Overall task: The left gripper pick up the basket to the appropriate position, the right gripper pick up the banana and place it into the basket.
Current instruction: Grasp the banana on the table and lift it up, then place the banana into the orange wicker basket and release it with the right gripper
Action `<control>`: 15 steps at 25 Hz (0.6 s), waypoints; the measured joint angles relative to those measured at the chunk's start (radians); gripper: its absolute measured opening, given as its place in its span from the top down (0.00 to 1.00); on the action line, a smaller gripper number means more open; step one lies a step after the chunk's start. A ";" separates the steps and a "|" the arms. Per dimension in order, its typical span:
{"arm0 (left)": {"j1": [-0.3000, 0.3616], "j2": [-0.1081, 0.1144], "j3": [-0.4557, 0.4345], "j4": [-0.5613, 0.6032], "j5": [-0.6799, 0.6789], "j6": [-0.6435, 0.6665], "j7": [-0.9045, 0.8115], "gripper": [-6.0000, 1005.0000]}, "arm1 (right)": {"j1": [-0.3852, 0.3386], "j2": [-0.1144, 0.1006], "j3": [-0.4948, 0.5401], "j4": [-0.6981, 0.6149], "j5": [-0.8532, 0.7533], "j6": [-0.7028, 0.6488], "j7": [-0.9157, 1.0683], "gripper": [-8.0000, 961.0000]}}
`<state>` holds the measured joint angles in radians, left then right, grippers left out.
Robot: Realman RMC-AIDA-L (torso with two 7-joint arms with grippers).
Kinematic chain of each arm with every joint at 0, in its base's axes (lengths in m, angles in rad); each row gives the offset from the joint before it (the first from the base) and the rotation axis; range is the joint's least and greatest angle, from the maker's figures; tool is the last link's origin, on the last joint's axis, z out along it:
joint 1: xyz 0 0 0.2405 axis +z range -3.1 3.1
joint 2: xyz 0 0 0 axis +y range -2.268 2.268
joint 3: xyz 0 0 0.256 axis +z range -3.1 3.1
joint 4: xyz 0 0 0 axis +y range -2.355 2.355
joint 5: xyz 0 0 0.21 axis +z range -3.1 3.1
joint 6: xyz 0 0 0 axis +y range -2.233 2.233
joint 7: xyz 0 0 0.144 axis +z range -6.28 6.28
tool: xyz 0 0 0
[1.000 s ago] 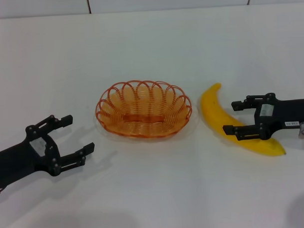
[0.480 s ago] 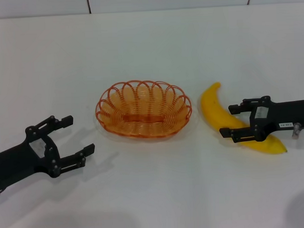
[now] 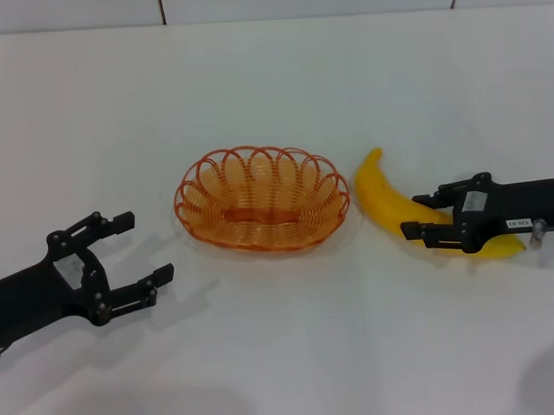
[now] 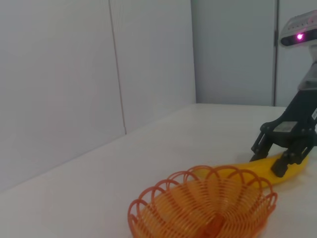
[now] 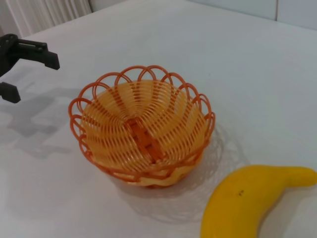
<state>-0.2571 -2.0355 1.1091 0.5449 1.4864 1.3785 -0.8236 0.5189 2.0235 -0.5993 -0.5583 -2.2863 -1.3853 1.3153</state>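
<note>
The orange wire basket [image 3: 213, 199] stands empty at the table's middle, also in the left wrist view [image 4: 203, 210] and the right wrist view [image 5: 143, 134]. The yellow banana [image 3: 378, 190] lies just right of it, its tip close to the rim; it shows too as the banana [image 4: 296, 168] and banana [image 5: 247, 198]. My right gripper [image 3: 413, 215] has its fingers pressed on both sides of the banana's middle, seen as the right gripper [image 4: 267, 163] from the other wrist. My left gripper [image 3: 146, 244] hangs open left of the basket, apart from it, and appears as the left gripper [image 5: 29, 77].
The white table [image 3: 273, 80] runs back to a tiled wall. Bare surface lies in front of the basket and behind it.
The right gripper's fingers have narrowed onto the banana. The banana has swung, its far tip moving left toward the basket. The left gripper and the basket have stayed put.
</note>
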 joint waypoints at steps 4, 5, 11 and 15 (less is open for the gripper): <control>0.001 0.000 0.000 0.002 0.000 0.004 0.000 0.13 | 0.003 0.000 0.001 -0.001 0.000 -0.003 0.000 0.41; 0.001 0.000 0.000 0.002 0.000 0.007 0.000 0.13 | 0.004 0.000 0.003 -0.001 0.001 -0.003 0.000 0.44; 0.002 0.000 0.000 0.004 0.000 0.012 0.000 0.13 | 0.001 -0.002 0.017 -0.025 0.104 -0.007 -0.003 0.49; 0.004 0.000 -0.014 0.001 0.003 0.014 -0.019 0.13 | -0.010 -0.003 0.011 -0.036 0.252 -0.063 -0.060 0.48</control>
<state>-0.2531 -2.0351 1.0953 0.5457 1.4897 1.3923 -0.8423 0.5086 2.0207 -0.5888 -0.5942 -2.0342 -1.4480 1.2556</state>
